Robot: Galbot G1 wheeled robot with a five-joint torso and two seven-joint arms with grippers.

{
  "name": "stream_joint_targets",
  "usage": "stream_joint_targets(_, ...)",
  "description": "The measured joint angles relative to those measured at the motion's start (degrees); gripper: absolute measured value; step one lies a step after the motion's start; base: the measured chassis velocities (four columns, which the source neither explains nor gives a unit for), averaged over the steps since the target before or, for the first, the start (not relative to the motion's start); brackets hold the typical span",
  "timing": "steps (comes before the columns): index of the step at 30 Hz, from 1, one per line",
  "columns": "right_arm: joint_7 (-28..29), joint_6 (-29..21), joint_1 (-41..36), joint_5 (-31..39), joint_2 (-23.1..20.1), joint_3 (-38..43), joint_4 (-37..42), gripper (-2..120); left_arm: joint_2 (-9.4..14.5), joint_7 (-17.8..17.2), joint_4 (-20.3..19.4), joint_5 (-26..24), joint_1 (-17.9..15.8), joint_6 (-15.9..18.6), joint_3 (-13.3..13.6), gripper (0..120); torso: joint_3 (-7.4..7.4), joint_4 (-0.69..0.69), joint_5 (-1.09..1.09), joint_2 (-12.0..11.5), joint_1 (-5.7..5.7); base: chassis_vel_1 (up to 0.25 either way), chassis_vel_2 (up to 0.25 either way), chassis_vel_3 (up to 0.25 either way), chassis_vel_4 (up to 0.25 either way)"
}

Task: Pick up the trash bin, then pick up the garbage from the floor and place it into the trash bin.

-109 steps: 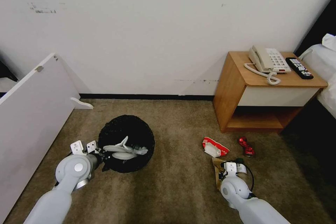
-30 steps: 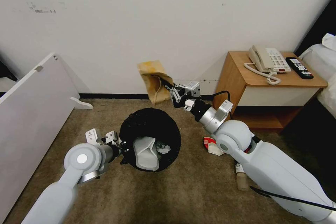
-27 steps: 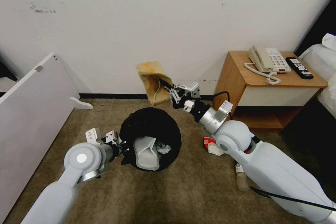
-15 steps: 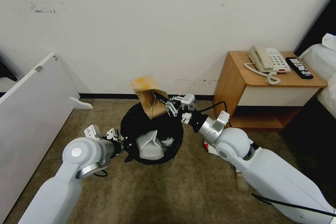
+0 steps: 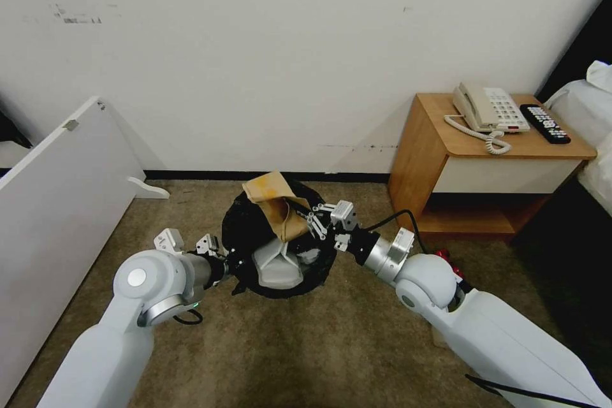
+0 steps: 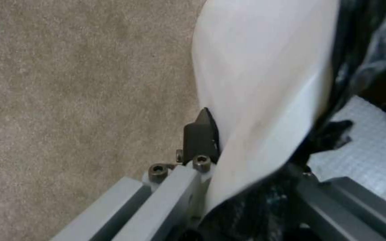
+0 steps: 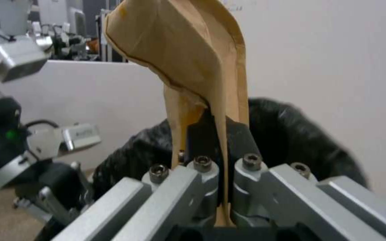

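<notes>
**Q:** Where does the cleanup stand?

**A:** The trash bin [image 5: 278, 243], black-lined, is held off the carpet near the wall by the left gripper [image 5: 224, 266], clamped on its rim. A white slipper [image 5: 278, 266] already lies inside. The brown paper bag [image 5: 278, 205] hangs over the bin's mouth, pinched flat in the closed right gripper [image 5: 313, 224] and not yet let go.

**Q:** What is left?

**A:** A red can [image 5: 444, 255] shows on the carpet [image 5: 331, 344] behind the right arm, beside the bedside cabinet [image 5: 472, 172]; other litter may sit hidden under that arm. The phone [image 5: 489, 108] and remote [image 5: 544, 123] on top stay out of it.
</notes>
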Motion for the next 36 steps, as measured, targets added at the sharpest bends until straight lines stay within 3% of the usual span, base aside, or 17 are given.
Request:
stream_joint_targets(15,-0.6,0.7,6.0,-1.3,3.2,-5.4,-4.7,0,0.3,-0.3,-0.9,0.5,0.0,-0.1,0.4,0,0.00,0.01,0.00,0.0,0.00,0.000,0.000,0.000,0.000)
stream_joint_targets(36,0.5,-0.5,11.6,0.9,2.2,-10.6,-6.9,3,0.3,0.0,-2.3,0.8,0.4,0.1,-0.2,0,0.00,0.00,0.00,0.0,0.00,0.000,0.000,0.000,0.000)
